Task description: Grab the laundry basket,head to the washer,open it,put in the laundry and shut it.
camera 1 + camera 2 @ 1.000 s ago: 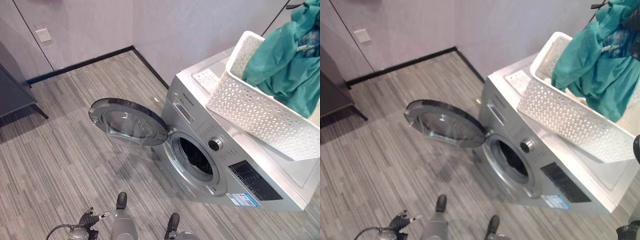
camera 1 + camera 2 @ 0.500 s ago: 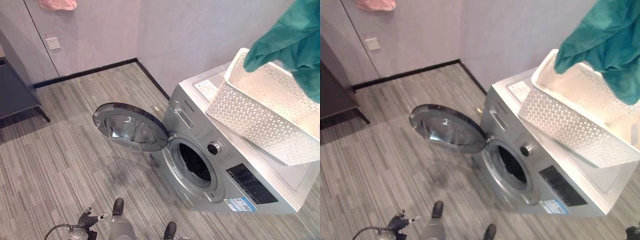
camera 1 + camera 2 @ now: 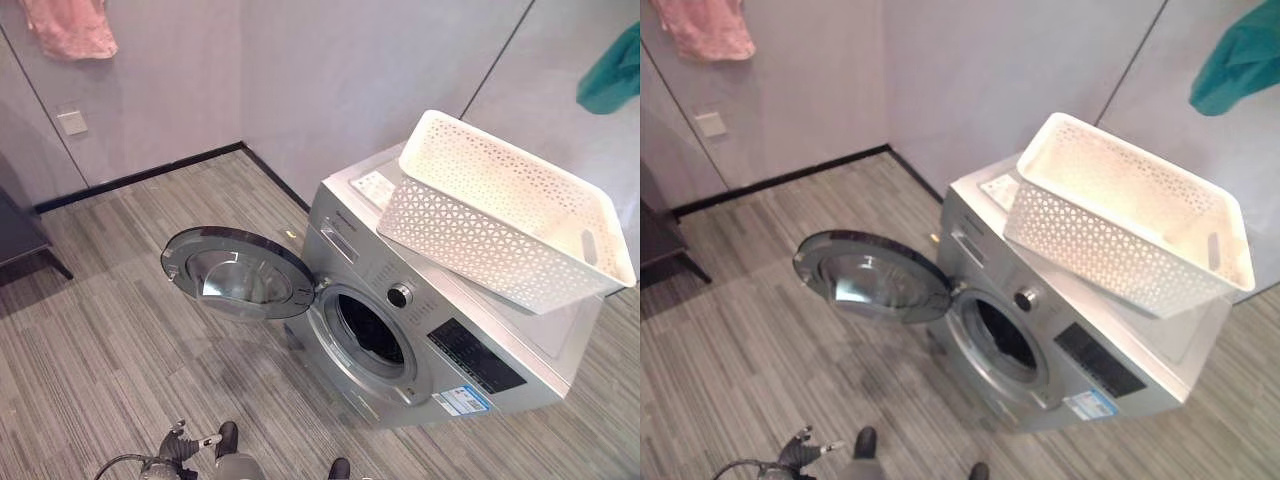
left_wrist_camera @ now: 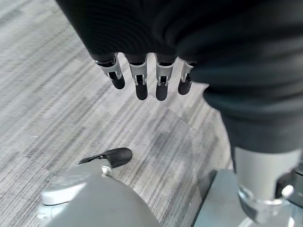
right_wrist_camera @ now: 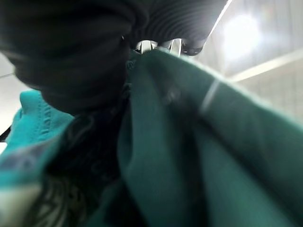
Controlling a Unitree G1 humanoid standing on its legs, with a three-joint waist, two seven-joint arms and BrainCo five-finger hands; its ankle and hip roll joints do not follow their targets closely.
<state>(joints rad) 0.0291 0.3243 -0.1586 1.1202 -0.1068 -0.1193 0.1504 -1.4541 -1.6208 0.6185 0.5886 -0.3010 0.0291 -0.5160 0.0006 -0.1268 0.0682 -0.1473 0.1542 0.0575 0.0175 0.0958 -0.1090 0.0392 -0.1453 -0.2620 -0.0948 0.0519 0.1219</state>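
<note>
Even, soft room light; faint shadow under washer door (image 3: 238,273). Right wrist view: blown-out ceiling light (image 5: 241,33), teal cloth (image 5: 199,156) blurred, out of focus.

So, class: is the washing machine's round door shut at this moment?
No: the washer door stands swung wide open to the side, leaving the dark drum opening exposed.

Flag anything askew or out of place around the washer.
The white laundry basket sits tilted on the washing machine, one end jutting past its top edge. A teal garment hangs high above, out of the basket.
</note>
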